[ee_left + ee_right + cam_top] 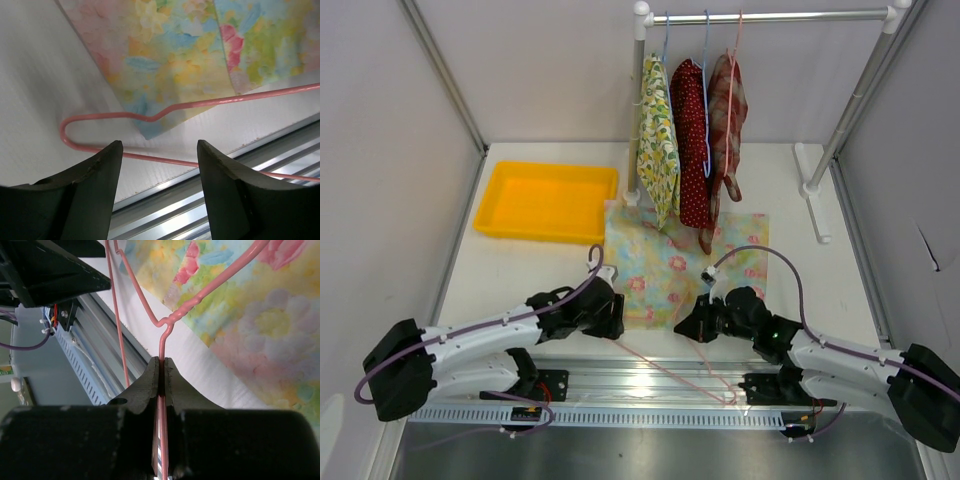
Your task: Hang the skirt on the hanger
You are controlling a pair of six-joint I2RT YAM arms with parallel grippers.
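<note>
The floral skirt (670, 262) lies flat on the table's middle; it also shows in the left wrist view (175, 50) and the right wrist view (260, 320). A pink wire hanger (665, 368) lies at the skirt's near edge, partly over the metal rail. My right gripper (686, 325) is shut on the hanger's wire (163, 340) just below its twisted neck, jaws (161, 360) pinched tight. My left gripper (618, 322) is open and empty above the hanger's bent end (67, 132) and the skirt's near corner, fingertips (159, 145) apart.
A yellow tray (548, 202) sits at the back left. A white clothes rack (770, 16) at the back holds three hung garments (692, 140); its foot (815, 195) rests at the right. An aluminium rail (650, 385) runs along the near edge.
</note>
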